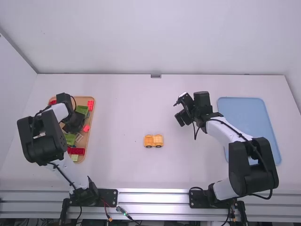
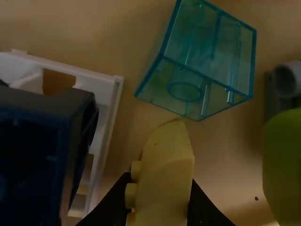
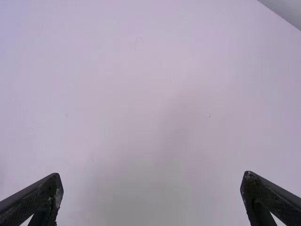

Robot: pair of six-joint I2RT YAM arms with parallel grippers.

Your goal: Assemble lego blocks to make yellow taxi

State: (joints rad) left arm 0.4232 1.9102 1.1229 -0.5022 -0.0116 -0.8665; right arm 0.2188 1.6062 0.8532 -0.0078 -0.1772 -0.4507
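Over the wooden tray of blocks, at the left, is my left gripper (image 1: 71, 123). In the left wrist view, a yellow block (image 2: 167, 174) with a curved face and studs on its side sits between the two fingers of the left gripper (image 2: 157, 207), which touch it from both sides. Partly built, the yellow taxi (image 1: 153, 141) stands on its wheels at mid-table. My right gripper (image 1: 178, 113) is above bare table, right of the taxi; in the right wrist view the fingers of the right gripper (image 3: 151, 195) are wide apart with nothing between them.
The wooden tray (image 1: 88, 134) holds red, green and clear blocks. Around the yellow block are a teal clear block (image 2: 202, 61), a white frame piece (image 2: 110, 99) and a dark blue block (image 2: 37, 155). A blue tray (image 1: 249, 117) lies at the right.
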